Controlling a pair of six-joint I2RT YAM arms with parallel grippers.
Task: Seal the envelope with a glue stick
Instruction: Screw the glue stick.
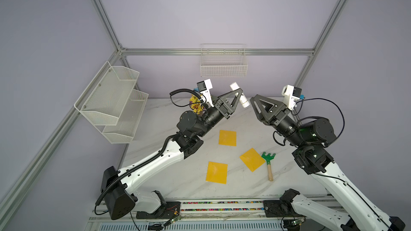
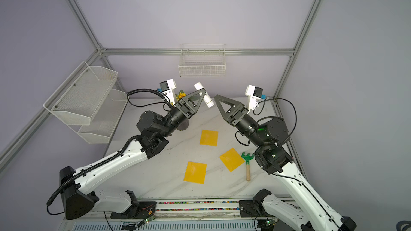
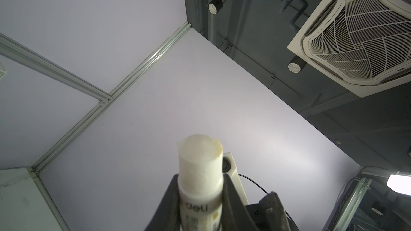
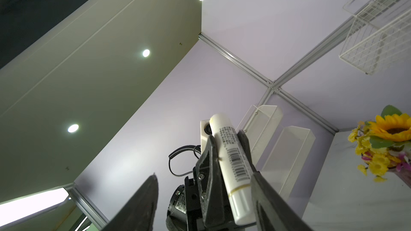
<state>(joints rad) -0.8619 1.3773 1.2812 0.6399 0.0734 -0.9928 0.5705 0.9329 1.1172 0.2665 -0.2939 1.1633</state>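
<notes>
Top views: you've got the left gripper (image 1: pixel 239 93) raised well above the table (image 1: pixel 191 174), jaws clamped across the glue stick (image 1: pixel 244 102). The stick sits tilted, with one end poking out on each side of the fingers. The right gripper (image 1: pixel 253 101) faces it, tip just beside the stick's lower end in both top views (image 2: pixel 217 100); you can't tell contact from here. Three yellow envelopes (image 1: pixel 227 138) (image 1: pixel 252 159) (image 1: pixel 216 172) lie flat on the table, apart from each other and well below both grippers. A green rake (image 1: pixel 268 163) lies just beside the envelope nearest your right arm. Left wrist view: the stick (image 3: pixel 200 187) stands between the two dark fingers (image 3: pixel 166 205), squeezed on both sides, "deli" print readable. The end nearer the camera looks waxy with a ragged rim; cap or bare glue, can't tell. Right wrist view: your right gripper's own fingers (image 4: pixel 142 205) stand wide apart, so those jaws are open and hold nothing. The stick (image 4: pixel 231 163) shows its barcode, pinched between the left gripper's fingers. Its end with the yellowish ring sits right at the edge of one right finger; touching or not, can't tell. A sunflower bouquet (image 4: pixel 391 130) and a wire basket (image 4: pixel 378 41) sit behind.
</notes>
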